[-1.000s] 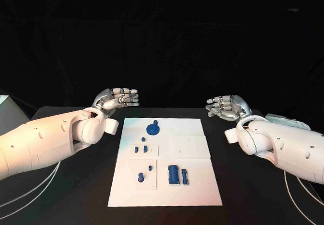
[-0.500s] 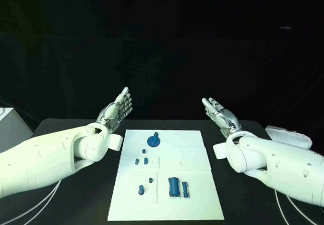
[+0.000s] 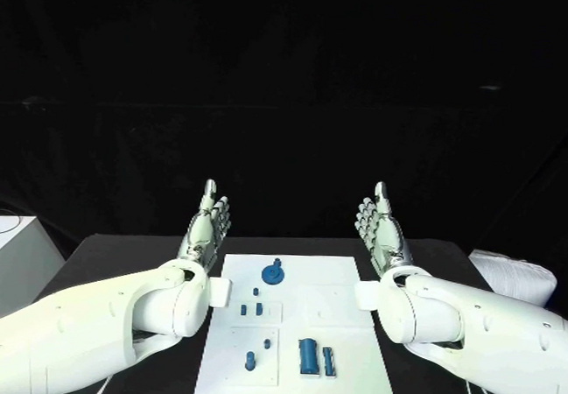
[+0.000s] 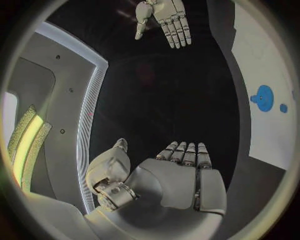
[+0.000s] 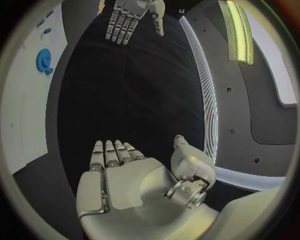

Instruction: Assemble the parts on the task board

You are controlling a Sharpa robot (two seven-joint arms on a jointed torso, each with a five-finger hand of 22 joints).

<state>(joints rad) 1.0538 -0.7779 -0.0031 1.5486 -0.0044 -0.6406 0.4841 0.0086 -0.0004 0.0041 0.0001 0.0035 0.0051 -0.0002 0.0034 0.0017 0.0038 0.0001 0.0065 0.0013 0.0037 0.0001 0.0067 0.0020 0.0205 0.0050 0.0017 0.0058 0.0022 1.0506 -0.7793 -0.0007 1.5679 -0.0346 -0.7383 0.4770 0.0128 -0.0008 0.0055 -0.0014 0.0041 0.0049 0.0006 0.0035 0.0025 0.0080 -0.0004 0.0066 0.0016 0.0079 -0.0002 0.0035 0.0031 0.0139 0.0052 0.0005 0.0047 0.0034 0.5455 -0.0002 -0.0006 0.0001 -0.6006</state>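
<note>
1. Both hands have gone from curled fingers a second ago to flat, straight fingers pointing forward; our camera view has tilted too, so the board's shift in the picture is no move of the board.
2. Left hand is raised above the far left corner of the task board, fingers straight and close together, holding nothing.
3. Right hand is raised above the far right corner of the task board, fingers straight too, holding nothing.
4. We see the palms facing each other across the board, well apart; each wrist view shows the other hand flat across a dark gap.
5. Task board lies flat on the black desk between the two arms.
6. Round blue part sits at the far end of the board, just left of its middle line.
7. Three small blue parts sit just nearer than the round one, left of the board's middle.
8. Two more small blue parts lie nearer still on the left side.
9. Larger blue block and a slim blue piece stand just beside each other at the near middle of the board.
</note>
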